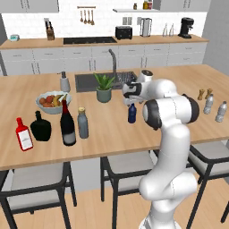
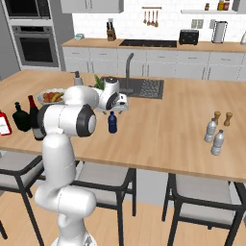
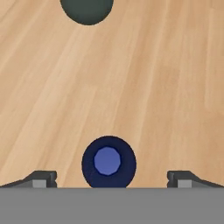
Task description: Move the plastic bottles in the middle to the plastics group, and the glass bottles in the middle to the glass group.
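The small dark-blue plastic bottle (image 1: 132,113) (image 2: 112,122) stands upright mid-counter. My gripper (image 1: 130,99) (image 2: 116,108) hangs just above it, pointing down, open and holding nothing. From the hand view I look down on the bottle's cap (image 3: 108,162), which lies between the two spread fingertips (image 3: 43,178). To the left stand the black wine bottle (image 1: 67,123) (image 2: 33,117) and the grey-blue gold-capped bottle (image 1: 82,123). The glass group, a red flat bottle (image 1: 23,134) and a black flask (image 1: 40,127), is at far left. The plastics group, two water bottles (image 1: 209,103) (image 2: 210,130), is at far right.
A potted plant (image 1: 104,87) stands just behind the blue bottle, its pot (image 3: 86,9) at the top of the hand view. A fruit bowl (image 1: 51,101), a soap dispenser (image 1: 65,82) and the sink (image 1: 89,82) lie further back. Two shakers (image 1: 201,94) stand by the water bottles.
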Robot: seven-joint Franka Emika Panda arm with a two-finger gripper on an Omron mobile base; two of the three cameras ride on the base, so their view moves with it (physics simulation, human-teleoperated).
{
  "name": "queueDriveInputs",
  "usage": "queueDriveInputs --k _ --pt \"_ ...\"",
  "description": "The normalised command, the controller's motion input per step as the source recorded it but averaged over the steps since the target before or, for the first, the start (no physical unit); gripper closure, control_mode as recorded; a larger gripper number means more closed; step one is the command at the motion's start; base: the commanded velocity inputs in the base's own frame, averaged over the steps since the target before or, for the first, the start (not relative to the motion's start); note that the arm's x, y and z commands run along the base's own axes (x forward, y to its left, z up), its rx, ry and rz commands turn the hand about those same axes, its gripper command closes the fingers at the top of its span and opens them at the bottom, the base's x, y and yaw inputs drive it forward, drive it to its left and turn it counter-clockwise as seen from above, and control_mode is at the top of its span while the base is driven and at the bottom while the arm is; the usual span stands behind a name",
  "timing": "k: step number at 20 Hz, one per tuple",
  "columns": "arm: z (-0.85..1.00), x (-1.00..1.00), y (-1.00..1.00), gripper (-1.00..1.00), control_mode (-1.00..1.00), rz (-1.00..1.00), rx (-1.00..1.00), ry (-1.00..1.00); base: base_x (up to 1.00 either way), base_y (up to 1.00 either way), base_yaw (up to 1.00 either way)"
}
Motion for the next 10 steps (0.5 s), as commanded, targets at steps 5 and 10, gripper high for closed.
queueDriveInputs --k 5,10 --pt "-0.08 0.0 0.0 -1.0 -1.0 0.0 0.0 -0.05 0.0 0.0 0.0" --pt "-0.02 0.0 0.0 -1.0 -1.0 0.0 0.0 -0.01 0.0 0.0 0.0"
